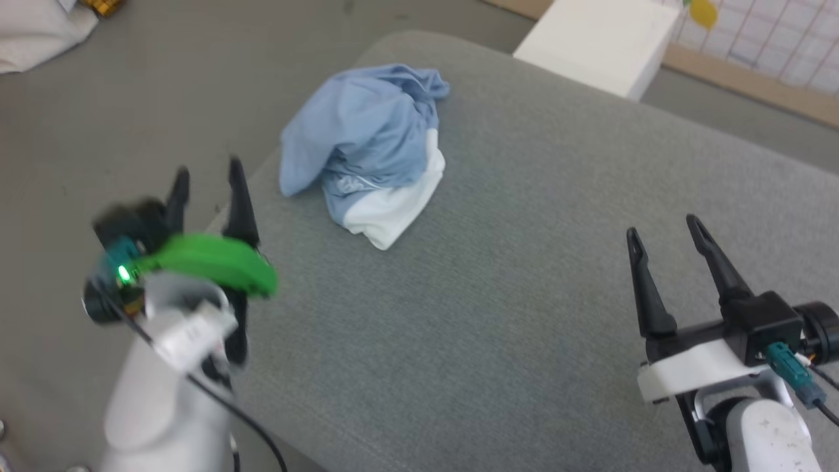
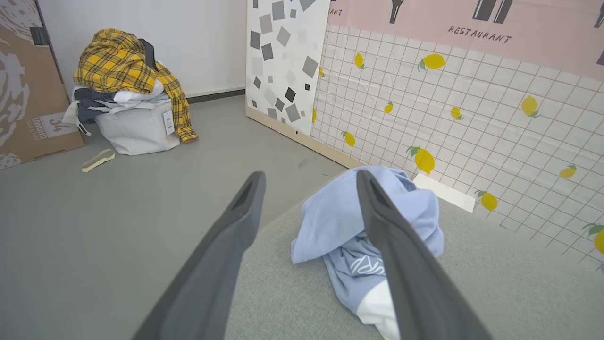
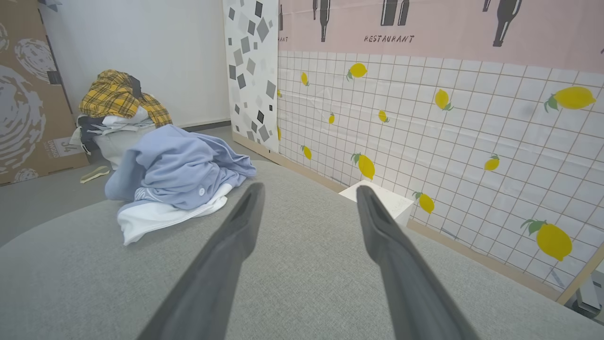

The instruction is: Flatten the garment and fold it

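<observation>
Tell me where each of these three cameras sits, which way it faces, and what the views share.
Head view: on the head, looking forward and down at the crumpled garment on the grey cushion; left tool and right tool show, both open.
Left wrist view: on the left wrist, looking along its own fingers at the garment and the lemon-patterned wall.
Right wrist view: on the right wrist, looking along its own fingers across the cushion toward that wall.
Shared: every view shows the garment.
</observation>
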